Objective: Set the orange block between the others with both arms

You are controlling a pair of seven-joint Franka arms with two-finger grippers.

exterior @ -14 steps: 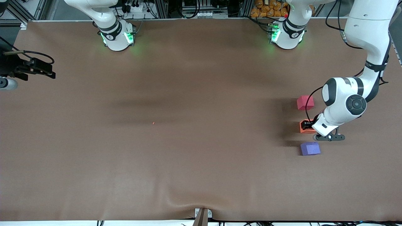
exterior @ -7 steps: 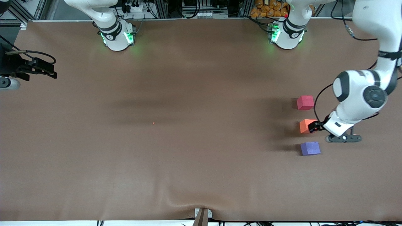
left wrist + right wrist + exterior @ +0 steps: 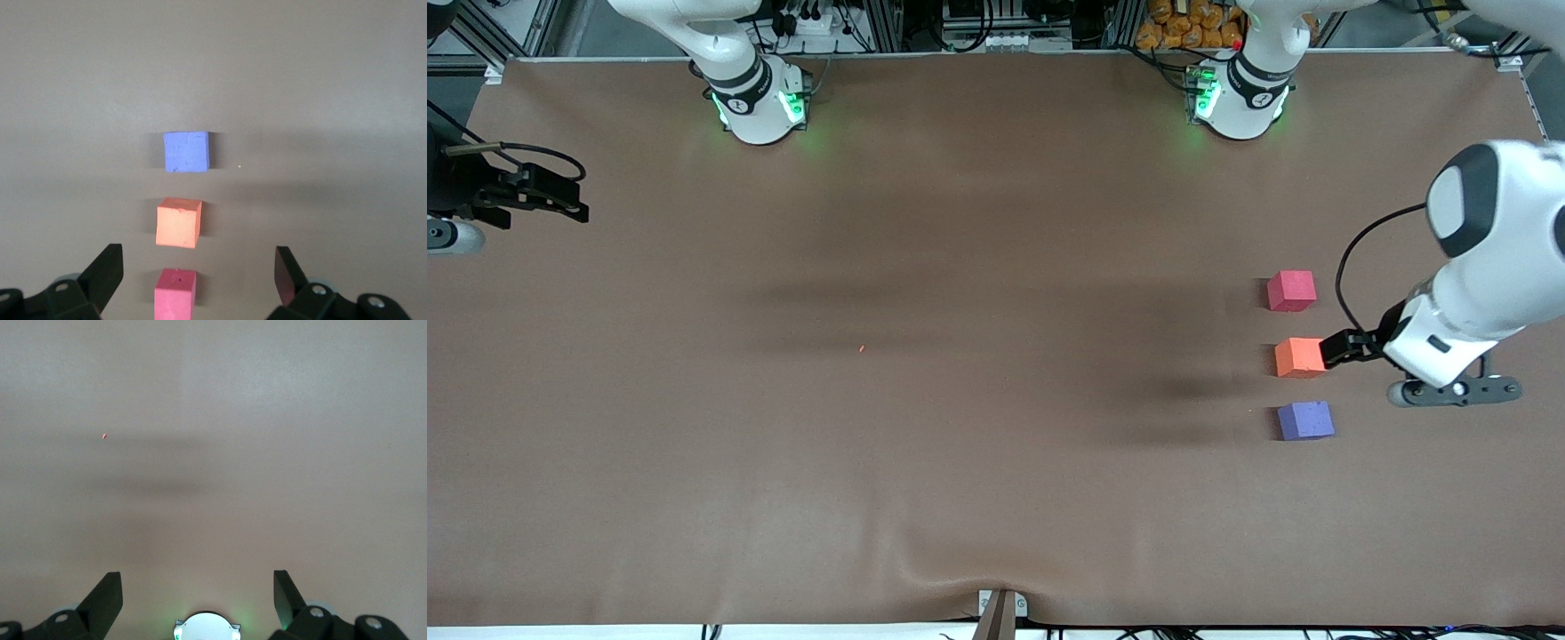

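The orange block (image 3: 1299,357) rests on the brown table toward the left arm's end, in a row between the others. The pinkish-red cube (image 3: 1291,291) is farther from the front camera and the purple cube (image 3: 1305,420) nearer. My left gripper (image 3: 1343,347) hangs open high above the table and holds nothing. The left wrist view looks down on the purple cube (image 3: 185,151), the orange block (image 3: 178,223) and the pinkish-red cube (image 3: 175,297), with the left gripper (image 3: 197,263) spread wide. My right gripper (image 3: 543,196) waits open at the right arm's end; in its wrist view the gripper (image 3: 197,583) is empty.
A tiny red speck (image 3: 862,348) lies mid-table. The two green-lit arm bases (image 3: 760,102) (image 3: 1238,98) stand along the back edge. A metal clamp (image 3: 1000,609) sits at the front edge. The cloth wrinkles slightly near it.
The left gripper opened, let go of the orange block and drew up and away toward the left arm's end of the table. The block stayed put. The right arm barely moved.
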